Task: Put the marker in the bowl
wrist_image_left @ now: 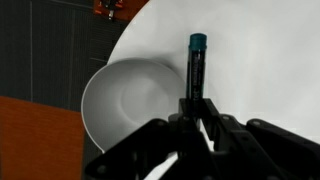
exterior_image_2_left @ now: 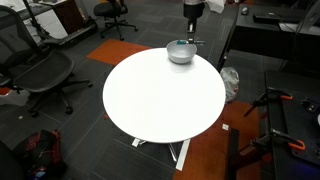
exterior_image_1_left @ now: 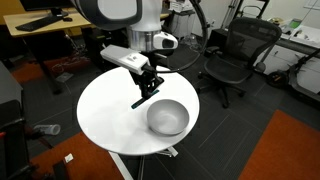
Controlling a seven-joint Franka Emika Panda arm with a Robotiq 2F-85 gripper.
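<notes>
My gripper (exterior_image_1_left: 150, 88) is shut on the marker (exterior_image_1_left: 143, 100), a thin dark pen with a teal tip, and holds it above the white round table (exterior_image_1_left: 105, 110). In the wrist view the marker (wrist_image_left: 197, 65) sticks out from between the fingers (wrist_image_left: 193, 112), just right of the bowl (wrist_image_left: 125, 102). The light-grey bowl (exterior_image_1_left: 167, 117) stands near the table's edge, beside and below the gripper. In an exterior view the bowl (exterior_image_2_left: 180, 53) is at the table's far edge, with the arm above it; the marker's teal shows there just above the bowl's rim.
Black office chairs (exterior_image_1_left: 232, 55) stand around the table, one also at the left (exterior_image_2_left: 35, 70). Desks (exterior_image_1_left: 40, 25) line the back. An orange floor mat (exterior_image_1_left: 285, 150) lies beside the table base, and tripod legs (exterior_image_2_left: 275, 120) stand at the side.
</notes>
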